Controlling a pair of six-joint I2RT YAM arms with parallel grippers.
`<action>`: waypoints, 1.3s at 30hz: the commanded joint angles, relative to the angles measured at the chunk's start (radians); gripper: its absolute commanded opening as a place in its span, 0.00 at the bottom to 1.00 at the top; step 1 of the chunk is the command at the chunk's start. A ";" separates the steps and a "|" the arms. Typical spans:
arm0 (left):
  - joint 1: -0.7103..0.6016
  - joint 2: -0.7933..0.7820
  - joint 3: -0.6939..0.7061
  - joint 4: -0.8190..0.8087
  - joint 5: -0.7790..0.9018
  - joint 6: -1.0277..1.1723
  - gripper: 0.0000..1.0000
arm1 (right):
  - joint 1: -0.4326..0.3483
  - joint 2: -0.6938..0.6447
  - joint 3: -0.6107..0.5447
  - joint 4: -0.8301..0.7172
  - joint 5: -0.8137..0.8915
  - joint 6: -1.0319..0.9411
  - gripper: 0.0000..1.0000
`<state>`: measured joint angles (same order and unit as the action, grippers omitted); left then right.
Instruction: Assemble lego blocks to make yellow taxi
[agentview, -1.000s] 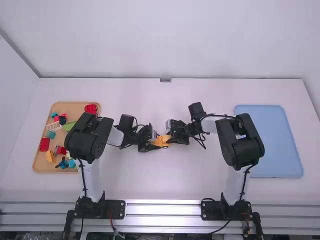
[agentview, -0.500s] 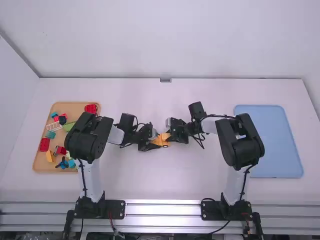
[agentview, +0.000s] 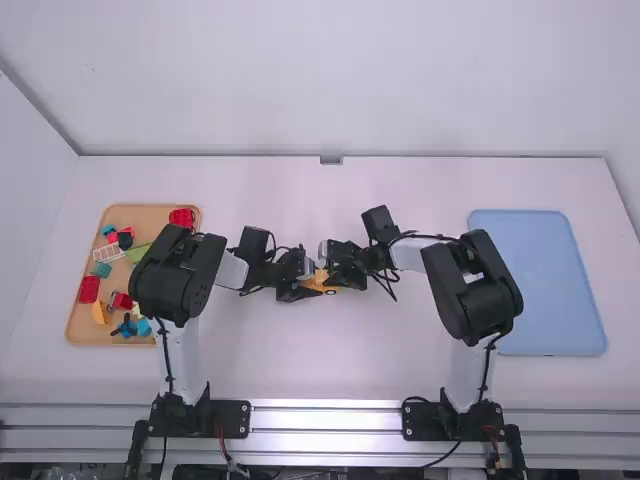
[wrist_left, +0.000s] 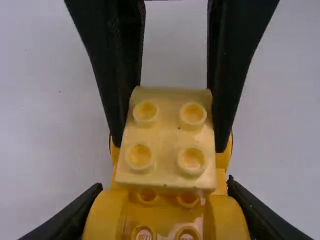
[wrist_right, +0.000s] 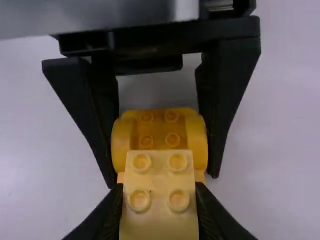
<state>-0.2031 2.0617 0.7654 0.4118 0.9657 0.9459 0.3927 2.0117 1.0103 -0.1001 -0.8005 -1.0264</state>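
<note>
On the white worktop, a tan tray of assorted blocks lies left of the yellow car base. The left pincer is closed on that base. A pale yellow four-stud block, on or just above it, is clamped in the right pincer.

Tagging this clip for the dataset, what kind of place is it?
Probably a robot lab workcell: two bench-mounted arms, a plain white table, and toy blocks sorted in a tan tray.
</note>
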 joint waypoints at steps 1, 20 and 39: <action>-0.008 0.018 -0.013 -0.009 -0.023 -0.007 0.40 | -0.005 0.010 -0.017 -0.012 0.117 0.027 0.13; -0.008 0.018 -0.013 -0.014 -0.040 -0.007 0.40 | -0.093 0.008 -0.016 -0.073 0.038 -0.071 0.24; -0.008 0.018 -0.013 -0.014 -0.040 -0.014 0.40 | -0.080 0.008 -0.017 -0.053 -0.064 -0.100 0.22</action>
<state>-0.2131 2.0617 0.7677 0.4194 0.9489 0.9390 0.3138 2.0117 1.0027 -0.1638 -0.8471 -1.1328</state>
